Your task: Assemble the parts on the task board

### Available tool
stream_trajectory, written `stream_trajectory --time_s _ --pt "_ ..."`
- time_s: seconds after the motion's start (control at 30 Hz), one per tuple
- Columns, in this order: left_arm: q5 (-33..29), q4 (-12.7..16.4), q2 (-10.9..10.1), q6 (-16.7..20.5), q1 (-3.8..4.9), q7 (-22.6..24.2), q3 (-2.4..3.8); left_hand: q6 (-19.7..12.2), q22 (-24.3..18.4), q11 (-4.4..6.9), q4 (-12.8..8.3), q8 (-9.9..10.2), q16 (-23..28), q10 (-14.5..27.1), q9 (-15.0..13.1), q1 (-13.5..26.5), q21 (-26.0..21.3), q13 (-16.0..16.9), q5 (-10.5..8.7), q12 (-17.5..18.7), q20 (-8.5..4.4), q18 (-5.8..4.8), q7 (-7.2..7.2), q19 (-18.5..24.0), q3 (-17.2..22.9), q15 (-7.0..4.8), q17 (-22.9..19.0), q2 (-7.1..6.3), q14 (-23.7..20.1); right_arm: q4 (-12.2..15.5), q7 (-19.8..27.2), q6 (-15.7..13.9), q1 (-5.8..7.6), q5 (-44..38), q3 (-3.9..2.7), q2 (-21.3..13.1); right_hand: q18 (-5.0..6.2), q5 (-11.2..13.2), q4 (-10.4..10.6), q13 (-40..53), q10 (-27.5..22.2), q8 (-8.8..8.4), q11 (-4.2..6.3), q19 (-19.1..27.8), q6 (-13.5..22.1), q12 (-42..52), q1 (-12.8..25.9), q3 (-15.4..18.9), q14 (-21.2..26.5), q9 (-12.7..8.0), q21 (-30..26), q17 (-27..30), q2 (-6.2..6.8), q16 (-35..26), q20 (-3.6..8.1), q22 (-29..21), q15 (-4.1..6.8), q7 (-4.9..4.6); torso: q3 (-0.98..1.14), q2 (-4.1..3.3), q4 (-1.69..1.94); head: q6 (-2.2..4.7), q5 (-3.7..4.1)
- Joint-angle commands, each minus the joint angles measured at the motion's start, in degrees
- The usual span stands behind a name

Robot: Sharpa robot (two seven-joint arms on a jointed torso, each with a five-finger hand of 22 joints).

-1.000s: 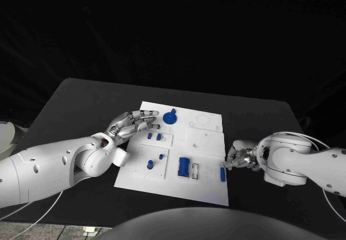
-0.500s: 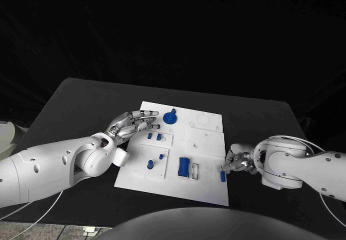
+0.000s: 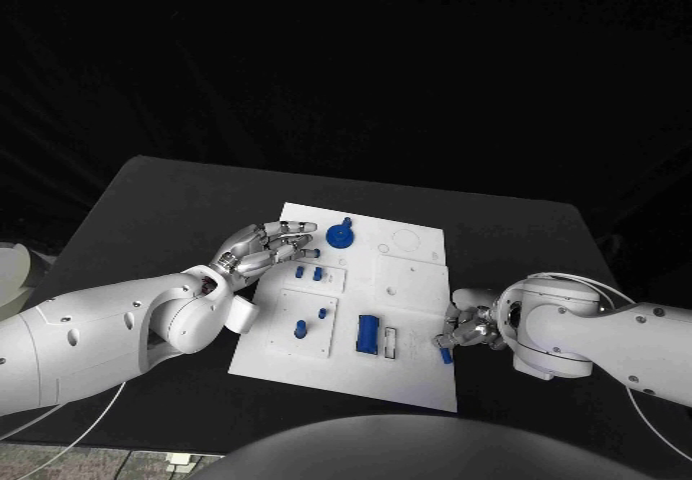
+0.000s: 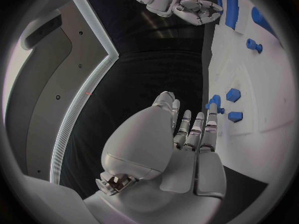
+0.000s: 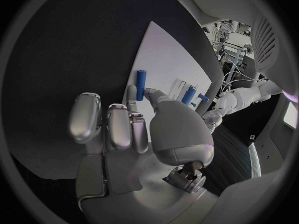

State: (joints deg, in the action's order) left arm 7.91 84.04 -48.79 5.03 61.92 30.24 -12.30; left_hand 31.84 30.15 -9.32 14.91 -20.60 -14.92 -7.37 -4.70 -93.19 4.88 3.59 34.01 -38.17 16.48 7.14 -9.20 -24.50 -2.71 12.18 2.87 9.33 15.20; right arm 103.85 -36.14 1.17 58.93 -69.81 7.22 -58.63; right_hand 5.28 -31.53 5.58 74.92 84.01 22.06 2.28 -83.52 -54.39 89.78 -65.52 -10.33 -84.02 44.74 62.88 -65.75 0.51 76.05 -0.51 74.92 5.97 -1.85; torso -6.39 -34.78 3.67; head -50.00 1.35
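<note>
The white task board (image 3: 411,290) lies in the middle of the black table. A small blue cylinder (image 3: 446,352) (image 5: 141,78) lies flat at the board's right edge. My right hand (image 3: 464,326) (image 5: 134,129) is low over it, a fingertip and the thumb set on either side of its near end; whether they grip it is unclear. My left hand (image 3: 264,248) (image 4: 187,134) hovers at the board's left edge with fingers stretched out, holding nothing. Just past its fingertips (image 4: 212,109) sit two small blue pieces (image 3: 309,272) (image 4: 234,104).
On the board are a blue round knob (image 3: 340,236), a blue rectangular block (image 3: 368,334) beside narrow slots, two blue pegs (image 3: 306,321) and a circular recess (image 3: 405,241). Bare table surrounds the board. A white object (image 3: 12,272) sits past the table's left side.
My right hand has slid toward the board and down onto the blue cylinder, which has turned a little askew. The left hand has not moved.
</note>
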Motion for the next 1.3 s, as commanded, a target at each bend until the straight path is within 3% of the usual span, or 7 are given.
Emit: stream_trajectory --time_s 0.03,0.23,0.53,0.73,0.93,1.13,1.3 --pt "-0.01 0.02 0.15 -1.08 -0.06 0.25 0.03 -0.06 -0.06 -0.23 -0.12 0.20 -0.18 -0.09 0.09 -0.56 0.00 0.05 0.20 0.02 0.14 -0.27 -0.43 -0.33 0.30 0.31 0.07 0.05 -0.07 -0.53 -0.39 0.52 -0.65 -0.08 0.40 0.40 -0.13 -1.36 -2.98 15.08 5.99 -0.20 0.53 -0.02 0.34 0.22 -3.33 -2.96 -2.10 -0.03 -0.34 0.08 -0.39 -0.33 0.40 8.23 0.32 0.46 -0.01 0.01 0.03 0.00 -0.06" --pt "-0.01 -0.01 0.17 -1.14 -0.12 0.18 0.04 -0.06 -0.06 -0.23 -0.12 0.20 -0.18 -0.09 0.09 -0.56 0.00 0.05 0.20 0.02 0.14 -0.27 -0.43 -0.33 0.30 0.31 0.07 0.05 -0.07 -0.55 -0.28 -0.78 -0.78 -0.08 0.40 0.59 -0.20 -2.97 -5.44 15.08 5.99 0.28 0.28 -0.08 0.34 0.22 -4.12 -6.86 -2.15 0.42 -0.17 -0.14 0.27 -0.19 0.33 8.30 0.14 0.12 0.00 -0.04 -0.03 0.00 -0.20" --pt "-0.01 -0.04 0.23 -1.24 -0.25 0.20 0.04 -0.10 -0.08 -0.29 -0.19 0.24 -0.16 -0.08 0.11 -0.61 0.00 0.04 0.23 0.05 0.14 -0.27 -0.44 -0.33 0.41 0.33 0.06 0.03 -0.10 0.32 0.13 -4.85 -0.70 3.15 0.37 0.36 -0.34 -3.45 -6.30 15.08 5.99 0.92 0.26 -0.33 -0.01 0.22 -2.81 -9.14 -2.32 0.94 0.67 -0.79 0.94 0.26 0.25 8.52 0.08 0.11 0.05 -0.01 0.09 0.00 -0.24" --pt "-0.01 -0.07 0.27 -1.21 -0.32 0.19 0.04 -0.12 -0.09 -0.31 -0.22 0.25 -0.17 -0.08 0.11 -0.63 0.00 0.04 0.25 0.05 0.14 -0.27 -0.45 -0.33 0.47 0.34 0.06 0.03 -0.10 0.74 0.59 -7.68 0.72 18.23 0.31 0.37 -0.53 -2.59 -5.72 15.08 5.99 1.18 0.41 -0.70 -0.35 0.22 -0.69 -10.27 -2.60 1.07 1.90 -1.80 1.00 1.03 0.32 8.83 0.20 0.30 0.01 0.00 0.13 0.00 -0.23" --pt "-0.01 -0.01 0.37 -1.18 -0.33 0.06 0.04 -0.14 -0.11 -0.33 -0.26 0.27 -0.17 -0.08 0.12 -0.66 -0.01 0.04 0.27 0.05 0.14 -0.28 -0.46 -0.32 0.53 0.36 0.06 0.03 -0.11 0.47 0.88 -9.27 1.27 29.84 0.30 1.24 -0.51 -1.86 -5.36 15.08 5.99 1.17 0.42 -0.68 -0.29 0.22 0.30 -10.71 -2.53 1.07 1.84 -1.35 0.93 0.84 0.35 8.80 0.22 0.32 0.00 -0.09 0.12 0.00 -0.45" --pt "-0.01 -0.01 0.49 -1.22 -0.34 -0.05 0.04 -0.13 -0.12 -0.34 -0.28 0.28 -0.21 -0.09 0.12 -0.67 -0.01 0.04 0.27 0.01 0.14 -0.28 -0.47 -0.33 0.57 0.36 0.07 0.03 -0.07 -0.29 0.91 -9.62 1.40 34.17 0.30 2.60 -0.17 1.73 -4.65 15.08 5.99 1.01 0.35 -0.08 0.07 0.22 1.97 -11.03 -2.07 1.00 -0.06 0.37 0.80 -0.26 0.28 8.28 0.14 0.28 -0.10 -0.05 -0.01 0.00 -0.40" --pt "-0.01 -0.05 0.68 -1.30 -0.34 -0.04 0.04 -0.13 -0.12 -0.34 -0.28 0.28 -0.21 -0.09 0.12 -0.67 -0.01 0.04 0.27 0.01 0.14 -0.28 -0.47 -0.33 0.57 0.36 0.07 0.03 -0.07 -1.13 0.99 -9.41 1.34 35.02 0.30 3.88 -0.04 3.28 -4.52 15.08 5.99 0.90 0.30 0.17 0.30 0.22 2.44 -11.15 -1.91 0.95 -0.78 1.05 0.78 -0.72 0.24 8.08 0.10 0.22 -0.04 -0.08 0.02 0.00 -0.33"
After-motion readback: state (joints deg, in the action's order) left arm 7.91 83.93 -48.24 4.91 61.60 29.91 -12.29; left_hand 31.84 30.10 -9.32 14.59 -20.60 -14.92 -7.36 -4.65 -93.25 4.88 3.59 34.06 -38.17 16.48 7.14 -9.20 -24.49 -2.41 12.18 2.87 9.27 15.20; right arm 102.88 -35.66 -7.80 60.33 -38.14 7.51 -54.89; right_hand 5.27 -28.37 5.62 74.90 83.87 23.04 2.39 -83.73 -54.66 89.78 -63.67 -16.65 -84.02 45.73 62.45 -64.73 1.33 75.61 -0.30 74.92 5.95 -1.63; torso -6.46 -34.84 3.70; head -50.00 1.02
